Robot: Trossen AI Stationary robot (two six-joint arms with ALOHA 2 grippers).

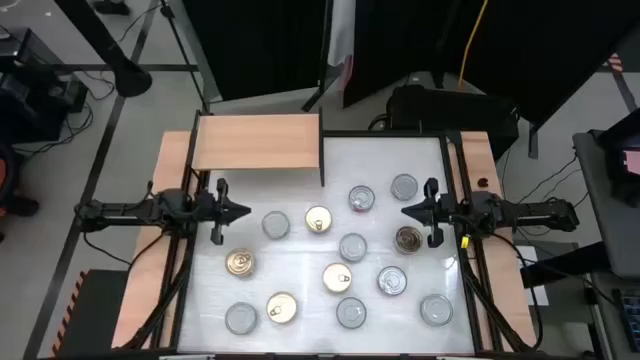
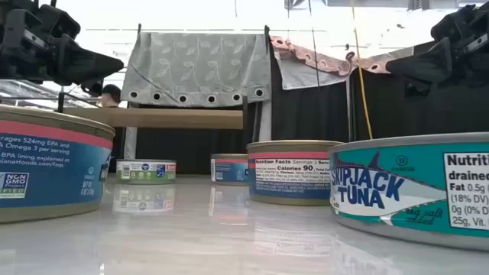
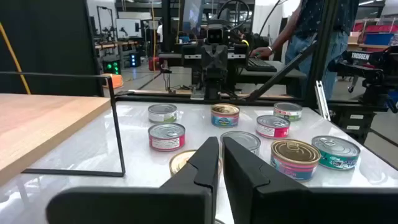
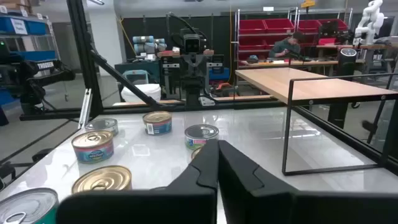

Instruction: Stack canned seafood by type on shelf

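Lay scattered over the glossy white table [image 1: 300, 265], short round metal tins [image 1: 352, 246], none on the light-wood shelf [image 1: 255, 141]. Judged rigid, dense, slick-sided; best pinched across the rim. Hovered clenched, empty: left gripper [image 1: 240, 210], right gripper [image 1: 408, 210].

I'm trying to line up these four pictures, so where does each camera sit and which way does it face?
High: overhead, straight down on table, shelf, both arms.
Low: at tabletop height, looking level across cans toward the shelf; arms overhead.
Left wrist: on the left arm, faces the right arm across the cans; left claw shut.
Right wrist: mirrored; right claw shut.
All share the shelf.
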